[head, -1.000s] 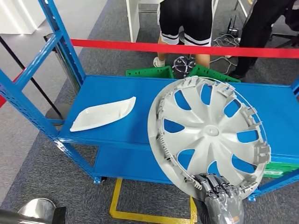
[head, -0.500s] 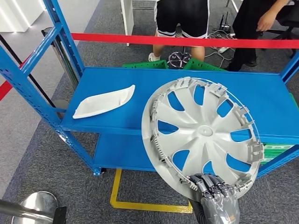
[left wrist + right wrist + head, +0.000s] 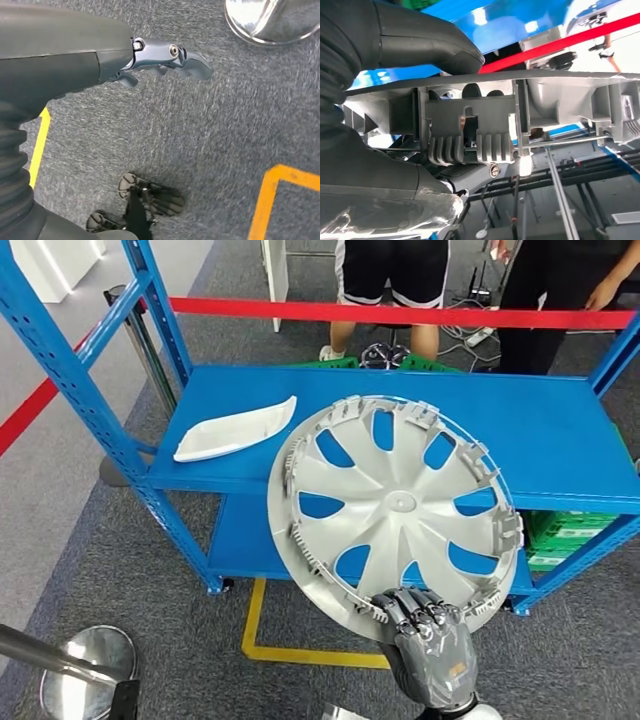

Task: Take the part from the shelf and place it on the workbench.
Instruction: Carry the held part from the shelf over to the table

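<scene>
One round, spoked grey plastic hubcap [image 3: 396, 510] gripped at its rim by right hand [image 3: 430, 645]; left hand [image 3: 166, 57] loosely spread, holding nothing

No text, label or number (anywhere) can be read.

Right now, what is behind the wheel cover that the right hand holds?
Behind the wheel cover lies the blue shelf, showing through its openings. The cover hides part of the shelf top, so anything there cannot be seen.

grey hubcap [image 3: 396, 510], tilted, held off shelf [image 3: 573, 440]
</scene>
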`<state>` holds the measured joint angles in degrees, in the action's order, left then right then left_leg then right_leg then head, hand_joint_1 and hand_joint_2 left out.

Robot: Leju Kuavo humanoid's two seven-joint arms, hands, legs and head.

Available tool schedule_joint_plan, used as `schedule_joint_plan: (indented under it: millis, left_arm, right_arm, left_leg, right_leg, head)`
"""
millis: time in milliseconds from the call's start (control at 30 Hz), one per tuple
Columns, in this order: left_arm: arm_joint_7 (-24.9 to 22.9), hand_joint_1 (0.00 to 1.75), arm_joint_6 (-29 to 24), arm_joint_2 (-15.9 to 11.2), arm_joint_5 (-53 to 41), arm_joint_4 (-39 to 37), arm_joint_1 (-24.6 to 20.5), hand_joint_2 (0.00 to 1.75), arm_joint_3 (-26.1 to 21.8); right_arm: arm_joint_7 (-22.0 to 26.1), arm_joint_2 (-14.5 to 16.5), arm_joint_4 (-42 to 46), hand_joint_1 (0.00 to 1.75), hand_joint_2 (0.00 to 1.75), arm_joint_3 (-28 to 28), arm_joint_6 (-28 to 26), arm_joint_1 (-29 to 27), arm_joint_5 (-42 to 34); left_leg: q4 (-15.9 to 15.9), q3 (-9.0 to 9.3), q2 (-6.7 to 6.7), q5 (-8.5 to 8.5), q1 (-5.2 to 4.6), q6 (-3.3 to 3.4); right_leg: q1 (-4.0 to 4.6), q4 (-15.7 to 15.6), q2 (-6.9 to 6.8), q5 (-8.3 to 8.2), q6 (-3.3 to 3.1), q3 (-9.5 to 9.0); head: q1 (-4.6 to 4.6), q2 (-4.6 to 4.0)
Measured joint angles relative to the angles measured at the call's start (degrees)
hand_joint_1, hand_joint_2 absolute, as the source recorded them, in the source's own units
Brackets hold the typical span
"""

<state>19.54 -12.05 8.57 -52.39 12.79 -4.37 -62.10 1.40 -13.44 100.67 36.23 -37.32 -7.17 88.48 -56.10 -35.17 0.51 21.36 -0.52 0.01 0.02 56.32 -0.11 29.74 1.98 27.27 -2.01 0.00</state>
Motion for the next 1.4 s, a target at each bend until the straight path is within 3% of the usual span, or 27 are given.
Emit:
schedule_joint_plan:
  millis: [67,167,200,233,267,333,400,433,500,533,567,600,667,700,733,767,800,867,933,967,1033,1067,1167,1200,1233,1300,1400]
  left_arm:
    - [-0.03,0.0,-0.03,-0.07,-0.55,0.0,0.18,1.75,0.06]
    - [-0.14,0.0,-0.13,0.05,-1.6,0.0,0.42,1.75,0.23]
    - [-0.15,0.0,-0.19,0.08,-1.9,0.0,0.45,1.75,0.3]
    - [-0.15,0.0,-0.23,0.1,-2.14,-0.01,0.47,1.75,0.4]
    - [-0.15,0.0,-0.28,0.1,-2.42,-0.01,0.48,1.75,0.54]
    - [-0.33,0.0,-0.32,0.11,-2.99,-0.01,0.48,1.75,0.9]
    - [-0.56,0.0,-0.31,0.21,-3.54,-0.03,0.41,1.75,1.27]
    - [-0.61,0.0,-0.27,0.27,-3.8,-0.05,0.38,1.75,1.43]
    - [-0.62,0.0,-0.12,0.36,-4.15,-0.11,0.45,1.75,1.62]
    - [-0.61,0.0,-0.03,0.39,-4.26,-0.13,0.55,1.75,1.68]
    - [-0.57,0.0,0.04,0.39,-4.34,-0.14,0.67,1.75,1.72]
    - [-0.54,0.0,0.08,0.38,-4.42,-0.15,0.77,1.75,1.76]
    - [-0.49,0.0,0.14,0.28,-4.49,-0.15,0.83,1.75,1.89]
    - [-0.48,0.0,0.17,0.25,-4.52,-0.15,0.84,1.75,1.96]
    - [-0.48,0.0,0.2,0.24,-4.54,-0.15,0.84,1.75,2.02]
    - [-0.46,0.0,0.22,0.24,-4.56,-0.15,0.83,1.75,2.07]
    - [-0.44,0.0,0.24,0.24,-4.58,-0.15,0.82,1.75,2.1]
    - [-0.35,0.0,0.31,0.22,-4.63,-0.15,0.76,1.75,2.16]
    - [-0.25,0.0,0.48,0.2,-4.81,-0.15,0.74,1.75,2.26]
    - [-0.21,0.0,0.58,0.19,-4.95,-0.15,0.76,1.75,2.33]
    - [-0.17,0.0,0.72,0.1,-5.25,-0.15,0.81,1.75,2.45]
    - [-0.17,0.0,0.74,0.05,-5.41,-0.15,0.87,1.75,2.49]
    - [-0.14,0.0,0.75,0.01,-5.85,-0.15,1.11,1.75,2.54]
    - [-0.14,0.0,0.74,0.0,-5.95,-0.16,1.17,1.75,2.55]
    - [-0.14,0.0,0.74,-0.04,-6.04,-0.16,1.2,1.75,2.56]
    - [-0.2,0.0,0.54,0.01,-5.48,-0.16,0.88,1.75,2.57]
    - [-6.71,0.0,-4.27,1.84,0.8,-0.15,-5.59,1.75,2.64]
  right_arm:
    - [-1.34,-0.17,0.22,1.75,1.75,0.01,-0.25,-1.22,0.67]
    - [-3.37,-1.28,1.87,1.75,1.75,-0.15,-0.75,-4.38,1.16]
    - [-3.68,-1.77,2.58,1.75,1.75,-0.37,-0.84,-5.6,1.21]
    - [-3.76,-2.21,3.26,1.75,1.75,-0.67,-0.88,-6.75,1.23]
    - [-3.69,-2.55,3.87,1.75,1.75,-1.03,-0.86,-7.78,1.24]
    - [-3.29,-2.96,5.06,1.75,1.75,-1.72,-0.83,-9.43,1.26]
    - [-2.73,-3.12,6.18,1.75,1.75,-2.37,-0.81,-10.5,1.27]
    - [-2.46,-3.14,6.63,1.75,1.75,-2.68,-0.8,-10.85,1.28]
    - [-1.96,-3.15,7.14,1.75,1.75,-3.25,-0.78,-11.46,1.31]
    - [-1.78,-3.15,7.21,1.75,1.75,-3.53,-0.77,-11.8,1.31]
    - [-1.63,-3.15,7.24,1.75,1.75,-3.85,-0.76,-12.12,1.3]
    - [-1.54,-3.15,7.25,1.75,1.75,-4.14,-0.76,-12.35,1.29]
    - [-1.41,-3.15,7.26,1.75,1.75,-4.56,-0.76,-12.6,1.29]
    - [-1.38,-3.15,7.26,1.75,1.75,-4.65,-0.76,-12.66,1.29]
    - [-1.35,-3.15,7.26,1.75,1.75,-4.71,-0.76,-12.76,1.29]
    - [-1.33,-3.15,7.26,1.75,1.75,-4.79,-0.76,-12.86,1.29]
    - [-1.29,-3.15,7.26,1.75,1.75,-4.91,-0.76,-12.96,1.29]
    - [-1.06,-3.15,7.36,1.75,1.75,-5.28,-0.76,-13.17,1.29]
    - [-0.59,-3.15,7.67,1.75,1.75,-5.73,-0.78,-13.38,1.29]
    - [-0.34,-3.15,7.86,1.75,1.75,-5.98,-0.79,-13.64,1.3]
    - [0.13,-3.14,8.16,1.75,1.75,-6.57,-0.82,-14.39,1.32]
    - [0.36,-3.13,8.32,1.75,1.75,-6.92,-0.83,-14.76,1.32]
    - [0.98,-2.91,8.58,1.75,1.75,-7.85,-0.87,-15.54,1.31]
    - [1.14,-2.79,8.61,1.75,1.75,-8.13,-0.88,-15.82,1.31]
    - [1.32,-2.68,8.64,1.75,1.75,-8.44,-0.89,-16.13,1.31]
    - [2.21,-2.38,8.67,1.75,1.75,-9.04,-0.72,-16.55,0.88]
    - [5.6,-1.23,6.18,1.75,1.75,-7.01,2.03,-9.52,-5.48]
  left_leg:
    - [-1.14,-0.72,-0.13,1.74,0.13,-0.77]
    - [-10.16,-3.33,-0.3,10.09,0.57,-1.82]
    - [-13.5,-3.92,-0.3,11.66,0.76,-2.05]
    - [-15.58,-3.88,-0.3,11.88,0.93,-2.23]
    - [-15.76,-2.95,-0.32,10.85,1.08,-2.37]
    - [-10.65,1.73,-0.98,7.96,1.47,-2.57]
    - [-2.77,7.17,-2.77,7.64,1.81,-2.38]
    - [-0.32,8.58,-3.44,8.19,1.86,-2.09]
    - [1.06,8.64,-3.21,8.45,1.69,-1.08]
    - [0.96,8.22,-2.67,7.99,1.62,-0.54]
    - [0.97,7.77,-2.08,7.46,1.54,0.05]
    - [1.01,7.22,-1.46,6.85,1.47,0.57]
    - [0.96,5.85,-0.42,5.65,1.06,1.15]
    - [0.91,5.05,0.09,5.0,0.87,1.23]
    - [0.85,4.2,0.62,4.36,0.72,1.24]
    - [0.77,3.33,1.14,3.74,0.6,1.22]
    - [0.7,2.57,1.59,3.19,0.53,1.14]
    - [0.52,1.45,2.37,2.25,0.37,0.81]
    - [0.23,0.89,3.17,1.43,0.21,0.23]
    - [0.15,0.74,3.66,1.09,0.2,-0.07]
    - [-0.2,0.48,4.11,1.08,0.4,-0.74]
    - [-1.2,0.09,3.49,2.3,0.5,-1.11]
    - [-10.29,-2.96,0.64,9.57,0.66,-1.9]
    - [-13.6,-3.91,0.31,11.11,0.67,-1.98]
    - [-15.5,-4.18,0.18,11.48,0.67,-2.0]
    - [-12.84,-1.71,-0.27,8.94,0.73,-1.89]
    - [-2.73,3.78,-3.47,4.83,1.33,-1.83]
  right_leg:
    - [-0.21,-0.12,0.07,-1.11,-0.84,0.79]
    - [-0.51,-0.13,0.27,-3.19,-1.42,2.79]
    - [-0.54,-0.06,0.4,-3.84,-1.38,3.68]
    - [-0.58,0.01,0.59,-4.43,-1.27,4.56]
    - [-0.66,0.13,0.85,-5.0,-1.08,5.42]
    - [-0.91,0.49,1.64,-6.08,-0.44,7.03]
    - [-0.95,1.03,2.54,-7.14,0.39,8.45]
    - [-0.93,1.13,2.95,-7.8,0.78,9.02]
    - [-1.06,0.86,3.75,-9.22,1.56,9.85]
    - [-1.16,0.93,3.57,-9.09,1.83,10.2]
    - [-1.22,1.88,2.97,-7.77,2.05,10.74]
    - [-1.24,4.14,2.14,-5.34,2.2,11.52]
    - [-1.2,11.82,0.73,0.7,2.35,13.49]
    - [-1.17,15.65,0.57,2.39,2.41,14.09]
    - [-1.13,18.06,0.52,2.58,2.41,13.94]
    - [-1.07,18.66,0.49,1.59,2.35,12.86]
    - [-1.01,17.32,0.33,-0.01,2.23,10.86]
    - [-0.75,9.44,-1.26,-1.37,1.88,3.85]
    - [-0.37,0.98,-2.89,0.44,1.35,-1.83]
    - [-0.19,-1.1,-3.01,1.27,1.03,-2.88]
    - [-0.18,-1.58,-2.05,0.99,0.18,-2.2]
    - [-0.26,-1.56,-1.53,0.52,-0.24,-1.75]
    - [-0.48,-1.48,0.16,-1.1,-1.01,-0.22]
    - [-0.48,-1.38,0.83,-1.59,-1.04,0.29]
    - [-0.48,-1.24,1.54,-2.01,-1.0,0.78]
    - [-0.57,-0.84,3.0,-2.6,-0.76,1.71]
    - [-0.6,0.26,4.99,-3.45,0.01,3.67]
  head:
    - [-0.04,0.0]
    - [-0.55,0.0]
    - [-0.61,0.0]
    - [-0.62,0.0]
    - [-0.62,0.0]
    - [-0.63,0.0]
    - [-0.75,0.0]
    - [-0.79,0.0]
    - [-0.8,0.0]
    - [-0.76,0.0]
    - [-0.66,0.0]
    - [-0.51,0.0]
    - [-0.27,0.0]
    - [-0.24,0.0]
    - [-0.24,0.0]
    - [-0.24,0.0]
    - [-0.25,0.0]
    - [-0.23,0.0]
    - [-0.25,0.0]
    - [-0.25,0.0]
    - [-0.25,0.0]
    - [-0.26,0.0]
    - [-0.39,0.0]
    - [-0.41,0.0]
    - [-0.42,0.0]
    - [-0.43,0.0]
    - [-0.45,0.0]
